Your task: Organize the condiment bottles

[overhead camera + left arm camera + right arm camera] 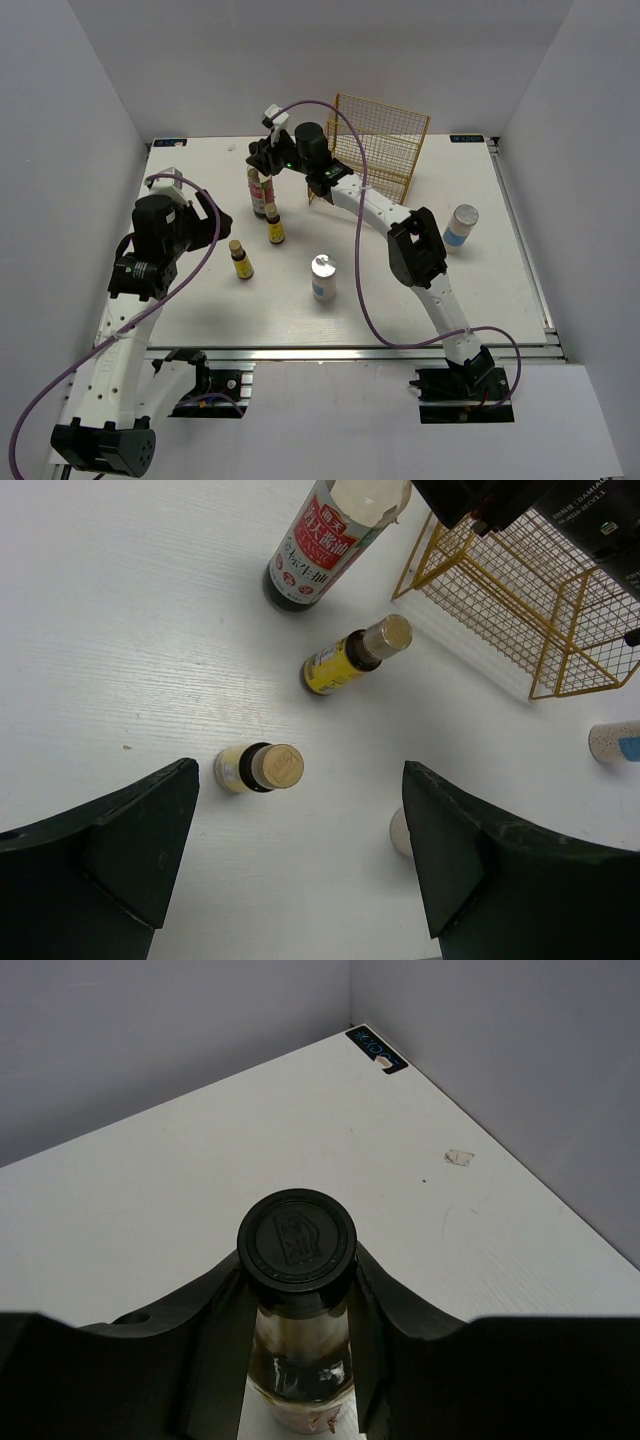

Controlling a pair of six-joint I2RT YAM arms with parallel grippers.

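The tall clear bottle (258,190) with a red-white label (318,545) stands upright at the back left. My right gripper (264,160) is shut on its neck just under the black cap (296,1238), a finger pressed to each side. Two tiny amber bottles (273,225) (241,260) stand in front of it; they also show in the left wrist view (352,655) (258,767). One white cylinder (323,277) stands mid-table, another (460,226) at the right. My left gripper (203,215) hovers open above the table (300,865), holding nothing.
The gold wire rack (375,150) stands at the back centre, right beside the right arm's wrist; it also shows in the left wrist view (530,610). White walls close in the table on three sides. A purple cable loops over the rack.
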